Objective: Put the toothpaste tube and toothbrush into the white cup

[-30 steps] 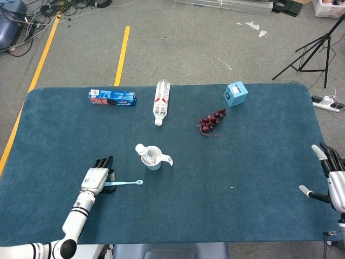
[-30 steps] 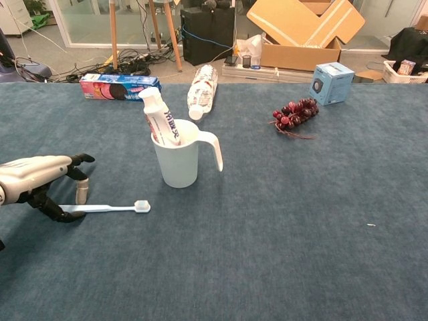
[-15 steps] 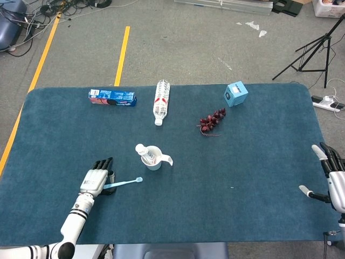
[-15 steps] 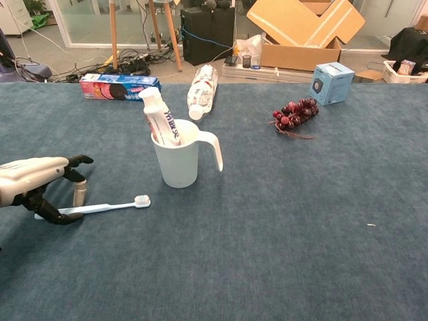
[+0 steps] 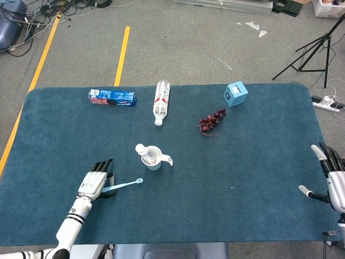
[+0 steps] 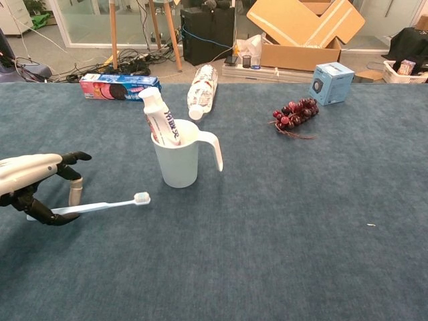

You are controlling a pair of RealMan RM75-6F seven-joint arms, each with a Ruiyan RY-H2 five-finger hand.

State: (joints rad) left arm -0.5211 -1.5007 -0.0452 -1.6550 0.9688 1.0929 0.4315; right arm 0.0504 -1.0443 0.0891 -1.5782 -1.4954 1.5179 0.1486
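head: high, looking down | chest: low, level, near | shared: table (image 5: 259,216)

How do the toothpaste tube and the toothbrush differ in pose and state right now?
The toothpaste tube stands tilted inside the white cup, cap up; the toothbrush lies nearly level outside it, bristle end raised. The tube is free of any robot hand; the toothbrush's handle is held by the left robot hand. Both sit left of centre.

White-shelled robot hand (image 5: 95,182), black fingers (image 6: 75,157)
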